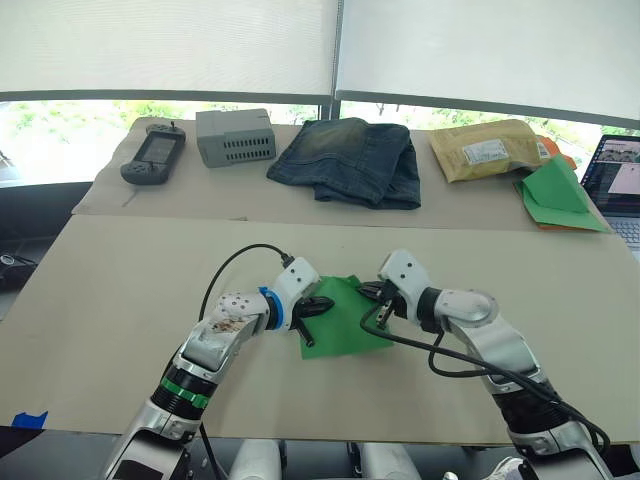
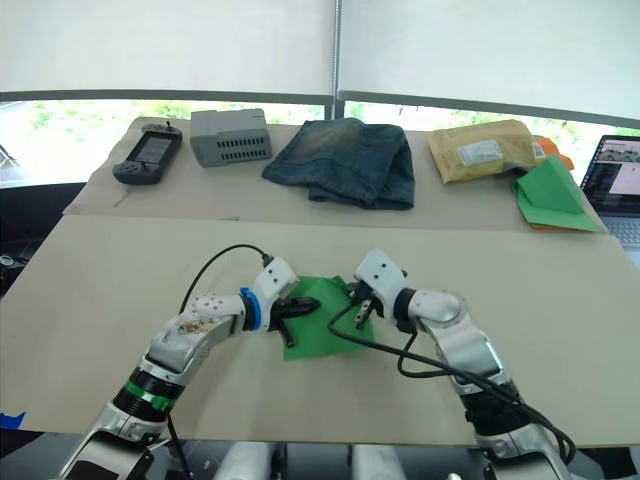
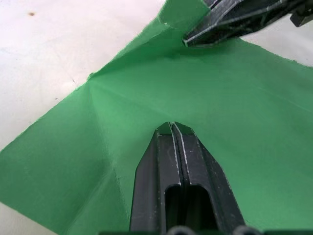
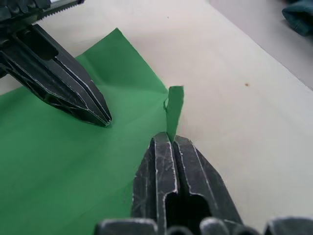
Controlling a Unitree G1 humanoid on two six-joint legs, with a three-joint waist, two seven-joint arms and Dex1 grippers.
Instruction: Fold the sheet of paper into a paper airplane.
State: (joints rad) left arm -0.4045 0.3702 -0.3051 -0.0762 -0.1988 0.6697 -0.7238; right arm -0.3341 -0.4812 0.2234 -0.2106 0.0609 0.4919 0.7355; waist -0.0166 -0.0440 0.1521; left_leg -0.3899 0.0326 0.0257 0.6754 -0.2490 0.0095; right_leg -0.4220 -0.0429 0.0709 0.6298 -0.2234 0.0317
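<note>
The sheet of paper (image 1: 345, 318) lies flat on the near table (image 1: 120, 300) between the two grippers (faint creases fan across it). The right gripper (image 4: 167, 139) has its fingers pinched together on a far corner, which stands up. The left gripper (image 3: 173, 128), fingers together, presses its tips on the paper's middle. Jeans (image 1: 350, 160) lie well behind

I stand at a long table (image 1: 120, 300) with a pale beige top, and a second table (image 1: 200, 190) of the same colour butts against its far edge. Behind it runs a window band (image 1: 60, 140) showing green foliage, with white roller blinds (image 1: 170, 45) drawn over the upper part. Daylight is even and soft.
</note>
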